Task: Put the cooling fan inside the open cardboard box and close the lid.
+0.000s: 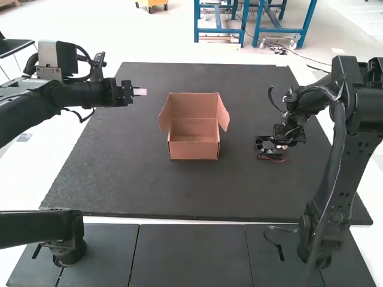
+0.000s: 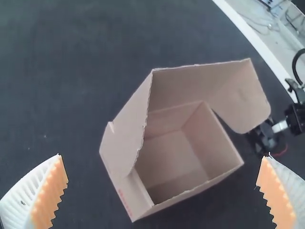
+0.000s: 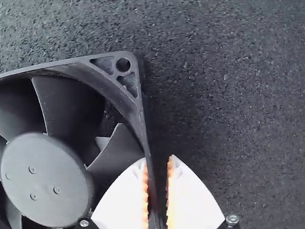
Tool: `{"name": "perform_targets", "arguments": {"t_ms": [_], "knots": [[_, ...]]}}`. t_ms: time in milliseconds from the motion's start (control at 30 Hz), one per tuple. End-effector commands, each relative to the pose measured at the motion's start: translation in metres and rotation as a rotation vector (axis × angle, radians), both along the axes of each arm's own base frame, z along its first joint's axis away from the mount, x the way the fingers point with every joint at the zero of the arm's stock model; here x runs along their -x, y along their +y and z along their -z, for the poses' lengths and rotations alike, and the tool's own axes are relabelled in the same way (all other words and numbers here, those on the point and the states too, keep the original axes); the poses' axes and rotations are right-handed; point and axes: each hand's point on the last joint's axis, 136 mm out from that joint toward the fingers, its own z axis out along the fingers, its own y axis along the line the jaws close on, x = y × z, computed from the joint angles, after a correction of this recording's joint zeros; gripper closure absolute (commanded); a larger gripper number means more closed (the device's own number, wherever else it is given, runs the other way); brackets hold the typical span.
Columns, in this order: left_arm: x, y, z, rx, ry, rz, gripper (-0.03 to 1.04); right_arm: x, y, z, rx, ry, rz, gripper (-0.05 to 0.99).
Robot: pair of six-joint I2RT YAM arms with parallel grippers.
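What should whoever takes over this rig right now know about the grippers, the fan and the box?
Right gripper: closing on one frame wall of the cooling fan, low at the mat, right of the cardboard box.
Left gripper: open, holding nothing, above the mat to the left of the box.
Box: mid-mat, empty, its lid standing open.
Under way: gripping the fan.
Left to do: carry the fan into the box, release it, fold the lid shut.
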Motion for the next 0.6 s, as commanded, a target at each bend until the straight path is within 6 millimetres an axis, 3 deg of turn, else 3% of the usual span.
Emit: {"name": "perform_targets", "arguments": {"t_ms": [0, 33, 367, 467, 567], "knots": [[0.0, 0.0, -0.023, 0.001, -0.059, 0.011, 0.07, -0.002, -0.001, 0.012, 0.011, 0.02, -0.005, 0.91], [0.0, 0.0, -0.023, 0.003, -0.058, 0.01, 0.07, -0.002, 0.001, 0.012, 0.002, 0.019, -0.009, 0.95], [0.002, 0.001, -0.017, 0.0, -0.038, 0.009, 0.07, 0.004, 0.005, 0.007, -0.022, 0.052, -0.003, 0.96], [0.003, 0.001, -0.011, -0.001, -0.026, 0.009, 0.07, 0.005, 0.007, -0.011, -0.042, 0.049, -0.006, 0.96], [0.003, 0.001, -0.006, -0.002, -0.016, 0.01, 0.07, -0.005, 0.008, -0.041, -0.051, -0.03, -0.008, 0.96]]}}
